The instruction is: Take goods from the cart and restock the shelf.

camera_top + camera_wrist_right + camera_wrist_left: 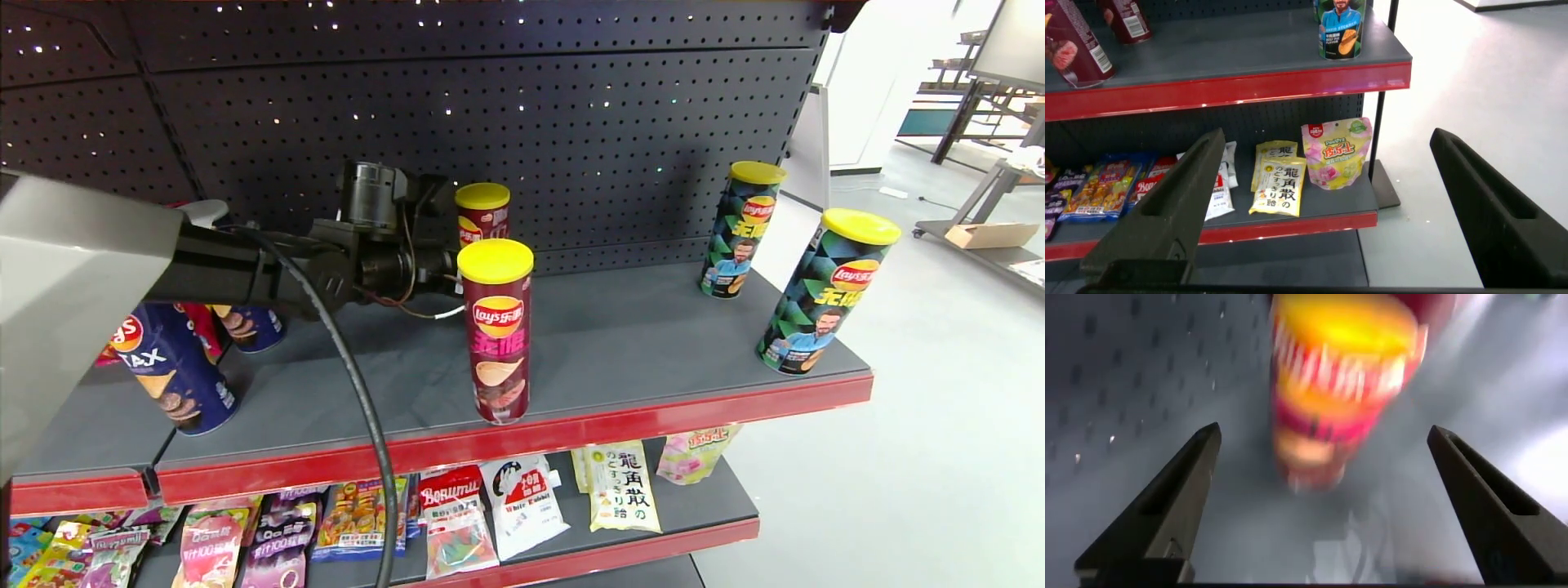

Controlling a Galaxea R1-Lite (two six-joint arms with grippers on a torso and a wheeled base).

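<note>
- The left gripper [1323, 433] gaped wide, its 2 black wedge-shaped fingers flanking a blurred red-and-yellow cylinder without touching it.
- In the head view, 2 tall cylinders with flat yellow lids stood upright at centre frame on the matte grey shelf [637, 343]. The front red can [496, 343] stood at the glossy red lip, and the rear red can [482, 214] stood by the perforated back panel [571, 122].
- The right gripper [1327, 135] was spread wide, holding nothing.
- 2 green cans [829, 294] stood at the right of the frame.
</note>
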